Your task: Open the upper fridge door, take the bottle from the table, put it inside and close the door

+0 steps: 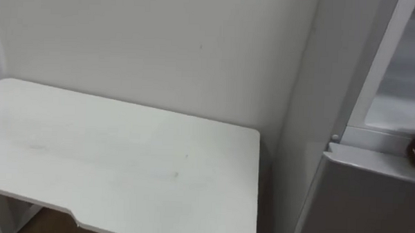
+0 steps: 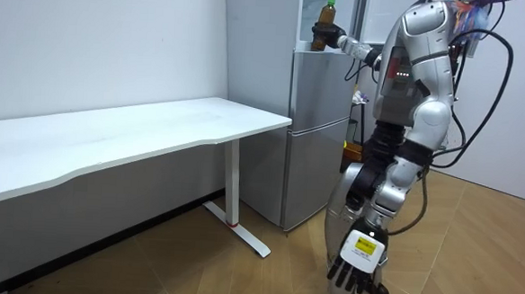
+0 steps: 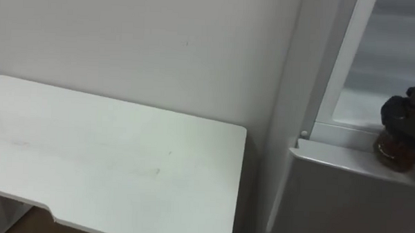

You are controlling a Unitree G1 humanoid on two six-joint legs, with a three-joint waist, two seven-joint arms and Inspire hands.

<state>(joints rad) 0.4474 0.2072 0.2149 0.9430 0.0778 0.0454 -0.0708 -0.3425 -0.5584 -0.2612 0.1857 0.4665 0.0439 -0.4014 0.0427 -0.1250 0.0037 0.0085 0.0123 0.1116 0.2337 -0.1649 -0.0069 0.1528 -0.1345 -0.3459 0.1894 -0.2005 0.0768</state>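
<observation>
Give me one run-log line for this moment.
right robot hand: shut on bottle, at front edge of upper fridge compartment | left robot hand: open, hanging low | bottle: not yet released

Head-mounted stereo eyes look down from close over the white table [image 1: 123, 162] toward the fridge [image 1: 370, 205] at right; a room camera, standing well back, faces the whole robot, sharing table and fridge with them.
</observation>
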